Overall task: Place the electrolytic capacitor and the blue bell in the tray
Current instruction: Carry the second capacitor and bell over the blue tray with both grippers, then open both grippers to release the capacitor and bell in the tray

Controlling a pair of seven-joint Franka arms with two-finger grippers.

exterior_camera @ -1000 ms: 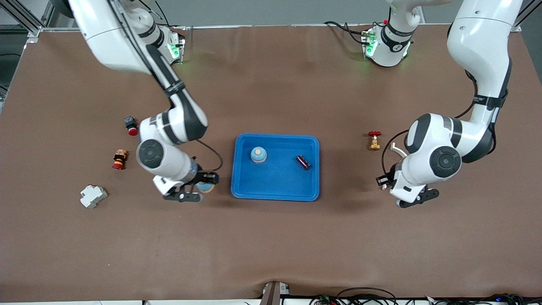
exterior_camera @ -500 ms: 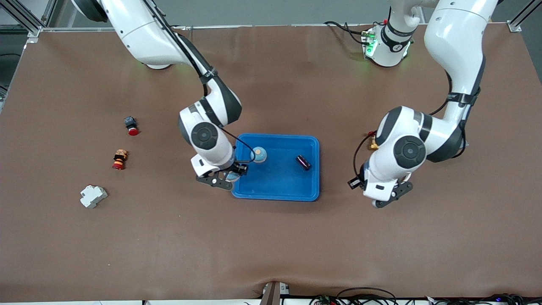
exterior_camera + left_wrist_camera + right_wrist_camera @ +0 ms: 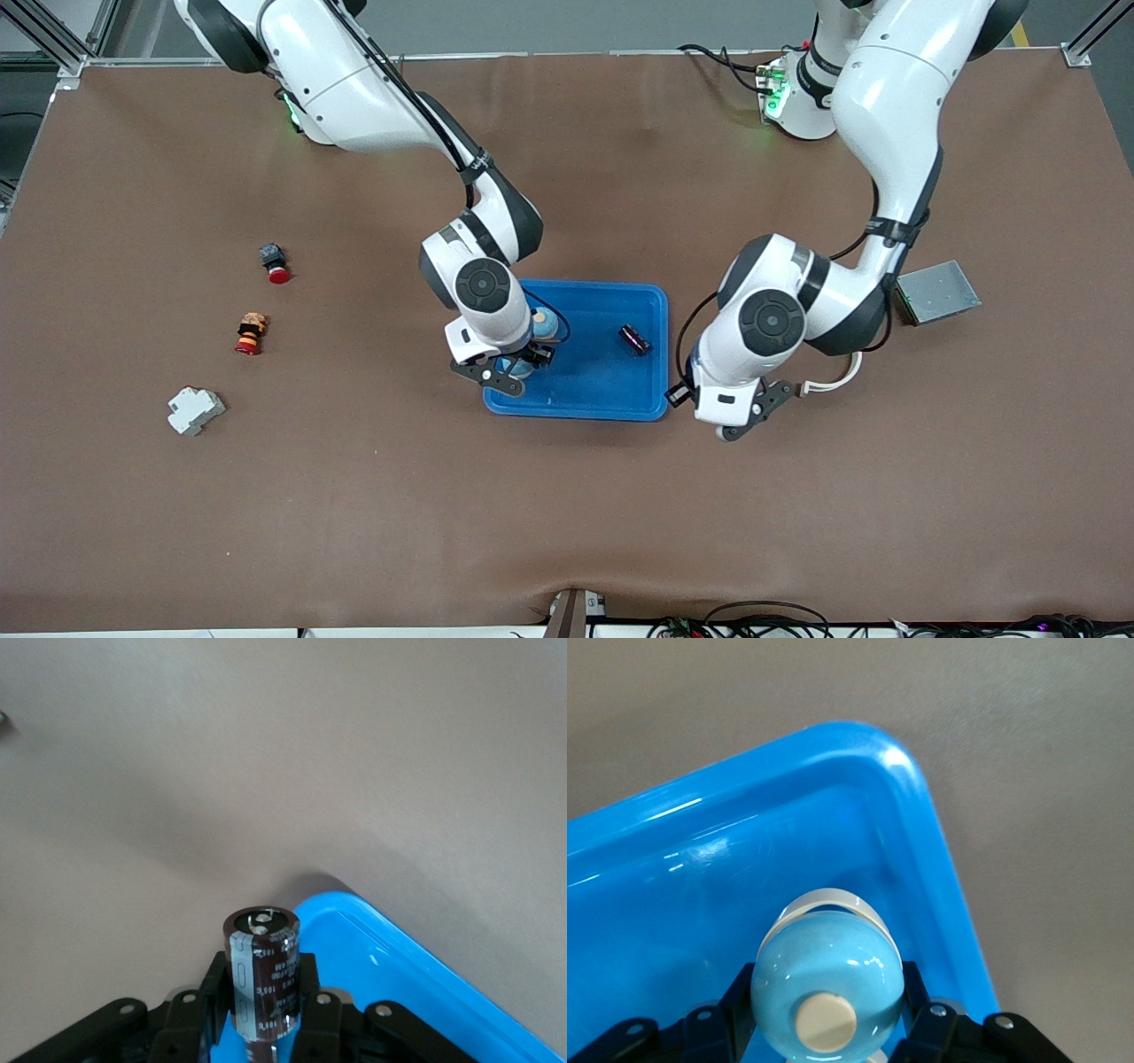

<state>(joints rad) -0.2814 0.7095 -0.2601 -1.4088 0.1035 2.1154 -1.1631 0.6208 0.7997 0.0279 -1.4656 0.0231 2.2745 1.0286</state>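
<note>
The right claw [image 3: 518,372] pinches a pale blue bell [image 3: 827,992] between its fingers and hangs over the corner of the blue tray [image 3: 576,403] that lies toward the right arm's end of the desk and nearer the front camera. The left claw [image 3: 749,416] pinches a dark capacitor [image 3: 262,974], standing upright between its fingers, and is over the brown desk [image 3: 567,514] just beside the tray's corner toward the left arm's end. Inside the tray already lie a second blue bell [image 3: 543,322], partly hidden by the right arm, and a second dark capacitor [image 3: 633,339] on its side. Toward the right arm's end of the desk, well apart from the tray, sit a red-capped button [image 3: 275,262], a red and orange part [image 3: 250,333] and a white breaker [image 3: 195,410]. A grey metal box [image 3: 937,291] lies toward the left arm's end.
</note>
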